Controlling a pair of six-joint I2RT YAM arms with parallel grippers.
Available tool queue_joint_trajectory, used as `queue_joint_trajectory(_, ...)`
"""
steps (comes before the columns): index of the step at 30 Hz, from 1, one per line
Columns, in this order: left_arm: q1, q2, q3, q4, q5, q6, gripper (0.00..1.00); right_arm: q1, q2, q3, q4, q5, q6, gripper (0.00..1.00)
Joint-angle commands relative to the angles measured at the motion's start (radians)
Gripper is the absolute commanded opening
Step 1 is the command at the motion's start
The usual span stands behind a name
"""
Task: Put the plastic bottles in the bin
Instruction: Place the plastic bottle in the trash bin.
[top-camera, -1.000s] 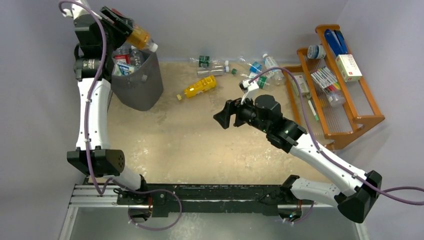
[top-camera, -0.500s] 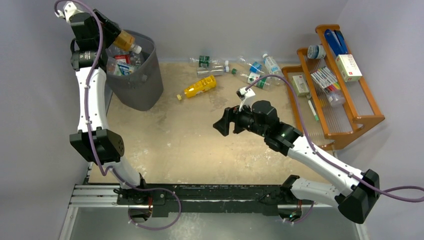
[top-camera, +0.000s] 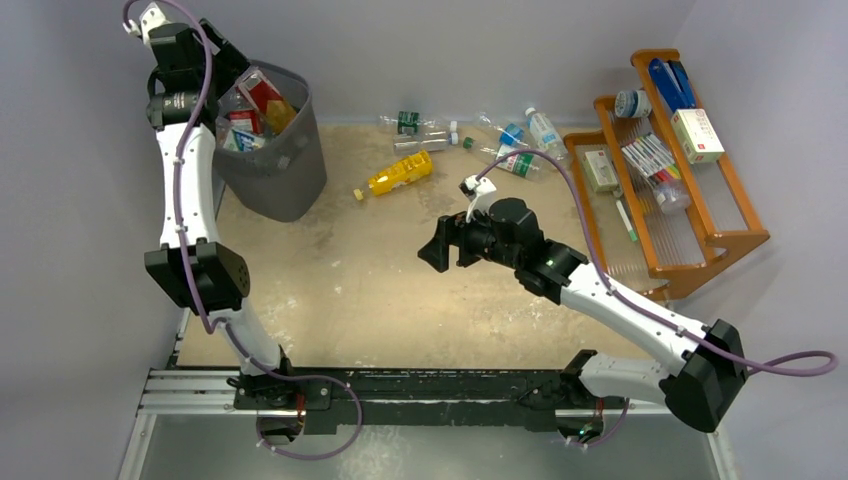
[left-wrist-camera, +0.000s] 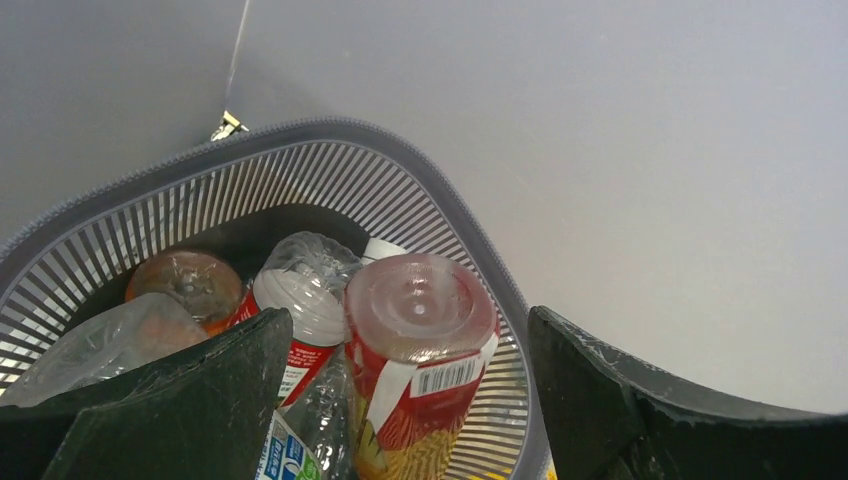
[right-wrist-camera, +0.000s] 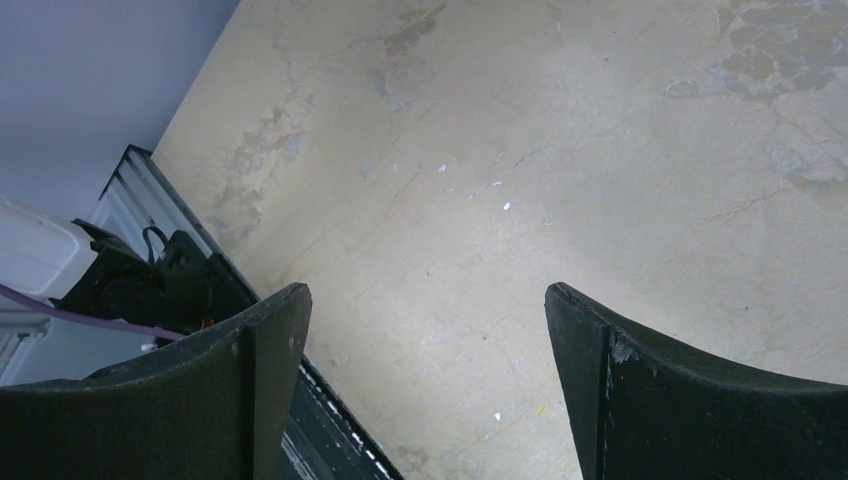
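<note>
The dark grey bin (top-camera: 283, 185) stands at the table's back left and holds several plastic bottles. A red-and-yellow labelled bottle (top-camera: 266, 98) stands bottom-up in it, seen close in the left wrist view (left-wrist-camera: 420, 345) next to a red-labelled clear bottle (left-wrist-camera: 300, 300). My left gripper (top-camera: 218, 66) (left-wrist-camera: 408, 315) hangs open just above the bin rim (left-wrist-camera: 330, 130), holding nothing. A yellow bottle (top-camera: 400, 172) and several clear bottles (top-camera: 425, 142) lie along the back of the table. My right gripper (top-camera: 436, 248) (right-wrist-camera: 428, 290) is open over bare table, empty.
An orange wooden rack (top-camera: 700, 235) with boxes and pens stands at the right. A small yellow cap (top-camera: 358, 194) is on the yellow bottle. More clear bottles (top-camera: 545, 126) lie near the rack. The arms' base rail (top-camera: 400, 385) runs along the near edge.
My left gripper has opened and let go of the orange-yellow bottle, which now sits in the bin. The right arm has drifted left a little, still open.
</note>
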Motion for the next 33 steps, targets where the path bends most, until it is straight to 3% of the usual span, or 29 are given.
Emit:
queue_joint_trajectory(1, 0.007, -0.096, 0.049, 0.007, 0.043, 0.011, 0.87, 0.004, 0.0, 0.008, 0.056, -0.027, 0.013, 0.89)
queue_joint_trajectory(7, 0.0, -0.178, 0.072, -0.041, 0.187, -0.012, 0.87, 0.004, -0.002, 0.014, 0.051, -0.016, 0.014, 0.89)
queue_joint_trajectory(10, -0.061, -0.221, 0.08, -0.087, 0.218, 0.014, 0.87, 0.004, -0.013, 0.014, 0.043, -0.001, 0.017, 0.9)
queue_joint_trajectory(18, -0.44, -0.261, -0.025, -0.193, 0.033, 0.168, 0.87, 0.004, -0.102, -0.012, -0.028, 0.073, 0.071, 0.95)
queue_joint_trajectory(20, -0.489, -0.274, -0.092, -0.181, 0.0, 0.19, 0.87, 0.004, -0.149, -0.033, -0.037, 0.074, 0.103, 1.0)
queue_joint_trajectory(27, -0.651, -0.222, -0.209, -0.194, -0.151, 0.29, 0.86, 0.003, -0.282, -0.087, -0.08, 0.117, 0.154, 1.0)
queue_joint_trajectory(33, -0.689, -0.111, -0.295, -0.148, -0.172, 0.391, 0.88, 0.003, -0.319, -0.12, -0.097, 0.113, 0.173, 1.0)
